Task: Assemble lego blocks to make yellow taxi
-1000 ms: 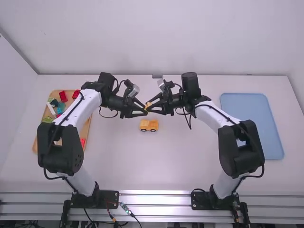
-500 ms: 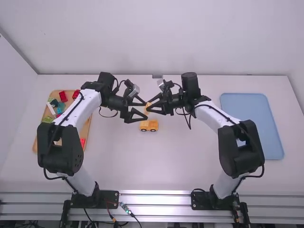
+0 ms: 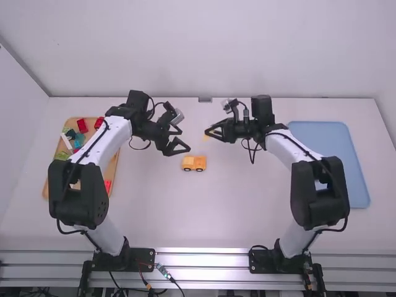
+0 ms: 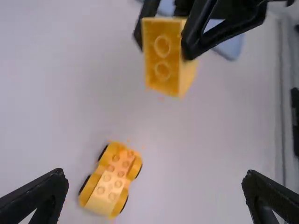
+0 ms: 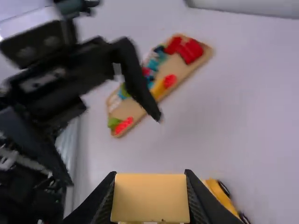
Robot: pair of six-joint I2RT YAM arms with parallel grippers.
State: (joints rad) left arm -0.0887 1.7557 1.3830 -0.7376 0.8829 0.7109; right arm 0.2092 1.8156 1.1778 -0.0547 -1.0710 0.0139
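Over the middle of the table, my left gripper (image 3: 180, 140) stands open and empty; its fingers are wide apart in the left wrist view (image 4: 154, 184). Across from it, my right gripper (image 3: 210, 132) is shut on a yellow block (image 3: 206, 137). That block (image 5: 150, 198) sits between the fingertips of the right gripper (image 5: 150, 191) in the right wrist view, and its hollow underside faces the left wrist camera, where the block (image 4: 163, 60) hangs above the table. The yellow wheeled car base (image 3: 194, 163) rests upright on the table, nearer the arm bases than both grippers; its studs show on the car base (image 4: 114, 177).
A wooden tray (image 3: 114, 166) with several red, green, teal and white blocks lies at the left, partly under the left arm. A blue tray (image 3: 328, 139) lies at the right, with the right arm's elbow over its near-left part.
The right gripper has moved right, away from the left one, with the yellow block in it. My left gripper has opened off the block and shifted slightly left. The car base has stayed put.
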